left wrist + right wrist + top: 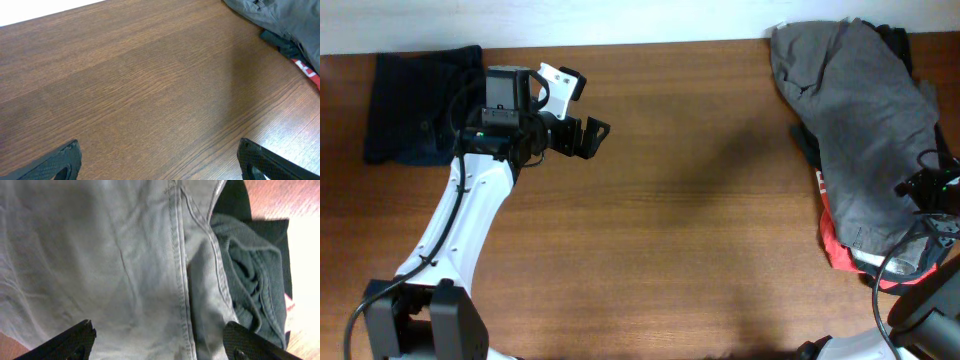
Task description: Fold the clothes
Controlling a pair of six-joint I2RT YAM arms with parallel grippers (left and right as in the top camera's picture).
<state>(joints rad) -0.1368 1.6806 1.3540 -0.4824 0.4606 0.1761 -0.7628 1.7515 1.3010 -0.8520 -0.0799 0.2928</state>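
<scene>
A brown wooden table point(700, 230) seen from above, with clothes at two ends. At the far left corner lies a navy garment point(415, 105), folded into a flat rectangle. At the far right edge sits a loose pile: a large grey garment point(865, 110) is draped crumpled over the top, a black garment point(804, 140) pokes out from under its left side, and a red garment point(838, 248) with some white on it shows beneath its near end. The white left arm point(460, 220) reaches up from the near left corner, and the left gripper point(585, 135) hangs over bare wood just beside the navy garment, well apart from the pile. In the left wrist view its two black fingertips point(62, 162) sit at the bottom corners, the jaws spread wide with nothing between them; wood grain lies below, and the edge of the grey garment shows in the top right corner. The right gripper point(160, 347) is over the near part of the pile. In the right wrist view its jaws are likewise wide apart and hold nothing; the grey garment fills most of the picture beneath them, a double-stitched seam running down it, and a darker garment point(255, 280) is bunched at its right side. Whether the fingertips touch the cloth cannot be told
</scene>
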